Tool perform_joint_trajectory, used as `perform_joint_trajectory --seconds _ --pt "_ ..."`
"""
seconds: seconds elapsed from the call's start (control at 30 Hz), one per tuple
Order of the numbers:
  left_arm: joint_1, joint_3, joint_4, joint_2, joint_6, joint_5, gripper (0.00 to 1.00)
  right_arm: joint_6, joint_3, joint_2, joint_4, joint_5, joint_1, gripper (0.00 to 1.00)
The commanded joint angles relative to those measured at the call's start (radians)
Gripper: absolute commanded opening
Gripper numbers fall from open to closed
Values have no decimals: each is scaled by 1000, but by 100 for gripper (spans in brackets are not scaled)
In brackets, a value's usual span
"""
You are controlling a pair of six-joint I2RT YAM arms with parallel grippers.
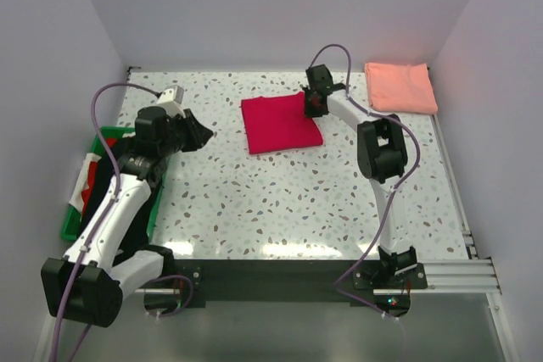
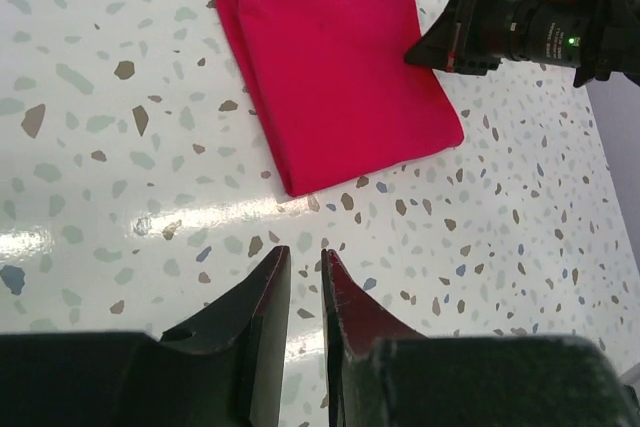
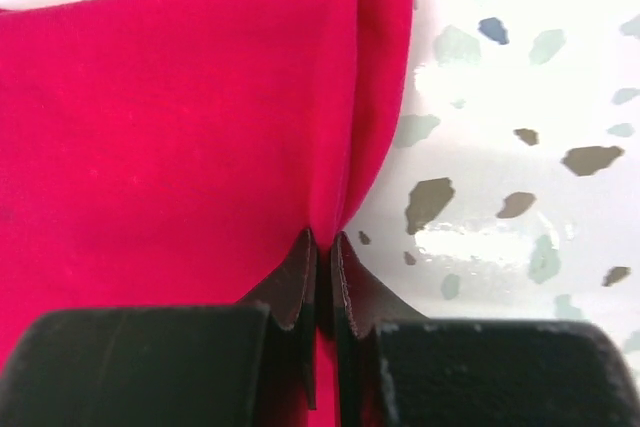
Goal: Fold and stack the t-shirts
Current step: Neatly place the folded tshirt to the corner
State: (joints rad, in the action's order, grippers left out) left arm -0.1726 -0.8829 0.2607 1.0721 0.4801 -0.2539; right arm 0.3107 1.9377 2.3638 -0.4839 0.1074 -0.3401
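1. The crimson t-shirt (image 1: 281, 123) lay folded into a flat, roughly square packet on the speckled surface (image 1: 280, 209), in the upper middle of the top view.
2. The salmon pink t-shirt (image 1: 400, 86) lay folded as well, in the upper right of that view by the far right corner of the surface. It was well apart from the crimson one.
3. The right hand (image 1: 316, 103) sat at the right edge of the crimson t-shirt, near its upper right corner. In the right wrist view we saw its fingers clenched on a fold of the red cloth, which rose pinched between the tips.
4. The left hand (image 2: 305, 262) hovered over bare surface to the left of the crimson t-shirt, not touching it. We saw its fingers drawn almost together, with only a thin slit between them, grasping nothing.
5. A green crate (image 1: 110, 132) stood at the left edge of the top view, beside the left arm. We made out red and white cloth in it, partly hidden by the arm.
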Motion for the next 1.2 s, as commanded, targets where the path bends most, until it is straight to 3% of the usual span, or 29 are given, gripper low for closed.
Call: perform_joint_trajectory --seconds 0.0,0.5,0.73,1.17 --pt "-1 34 -3 -50 -60 42 23 -93 35 25 -96 132 19 0" --pt "-1 78 -18 9 -77 134 17 -465 401 107 -196 321 190 0" --pt "1 76 2 40 -87 174 17 -608 467 112 -95 388 230 0" --pt "2 78 20 78 -101 202 16 -683 622 166 67 425 279 0"
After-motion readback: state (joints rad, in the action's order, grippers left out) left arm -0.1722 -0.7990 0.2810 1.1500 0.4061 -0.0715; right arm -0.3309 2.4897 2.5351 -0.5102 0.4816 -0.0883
